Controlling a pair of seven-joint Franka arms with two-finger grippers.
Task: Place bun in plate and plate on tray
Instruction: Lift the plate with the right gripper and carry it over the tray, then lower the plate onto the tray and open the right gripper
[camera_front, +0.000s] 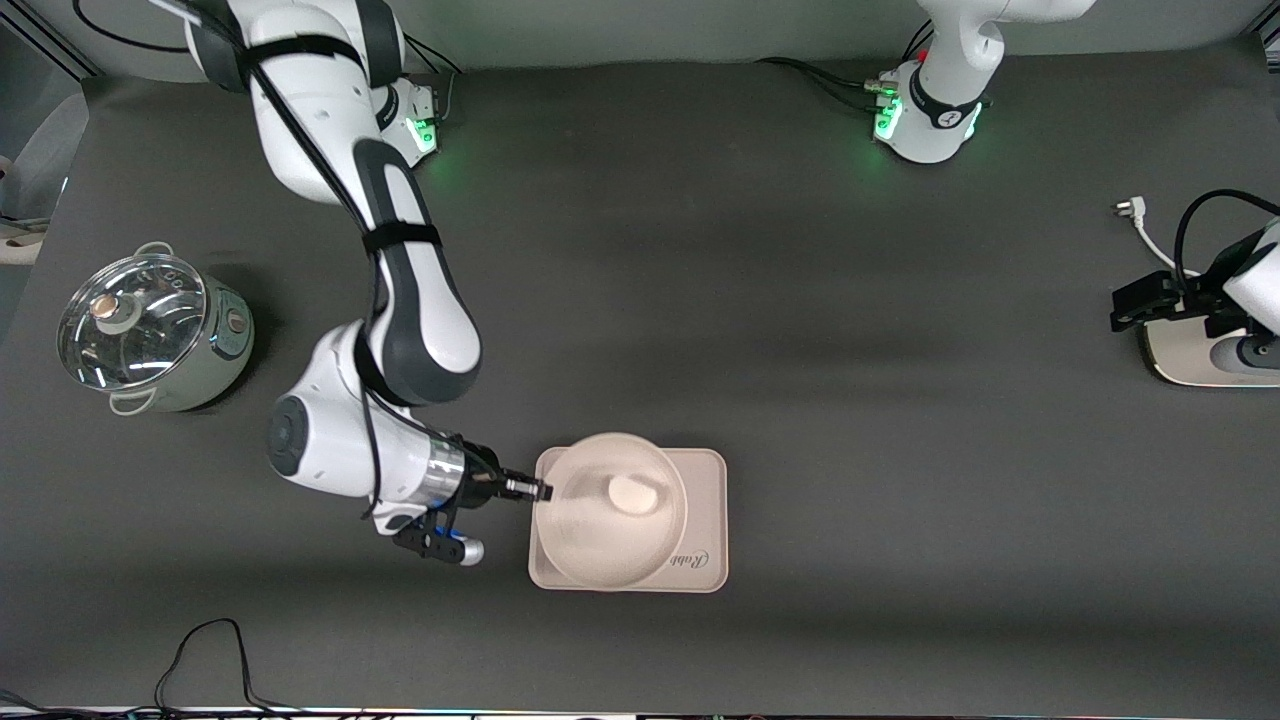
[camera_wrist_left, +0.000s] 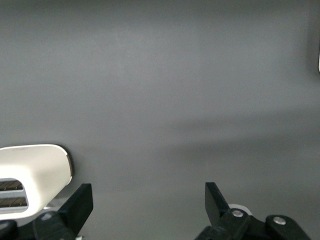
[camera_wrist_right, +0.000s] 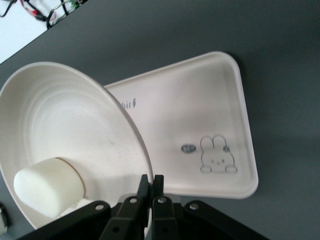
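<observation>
The right gripper (camera_front: 543, 490) pinches the rim of the plate (camera_front: 580, 540), and the plate is over the tray (camera_front: 708, 520) with the bun (camera_front: 632, 493) inside it.

The right arm reaches out from its base to the edge of the plate toward the right arm's end of the table; its two fingers (camera_wrist_right: 144, 192) are pressed close together on the plate's rim (camera_wrist_right: 127, 125); the plate looks tilted above the tray (camera_wrist_right: 200, 115), so the rabbit drawing (camera_wrist_right: 217, 155) shows beside it; the bun (camera_wrist_right: 48, 186) sits low in the plate, near the gripper; the left gripper (camera_wrist_left: 149, 200) waits near the white toaster (camera_wrist_left: 35, 172) at the left arm's end of the table, with its fingers (camera_wrist_left: 80, 202) spread apart and nothing between them; a pot with a glass lid (camera_front: 150, 335) stands well apart at the right arm's end.
</observation>
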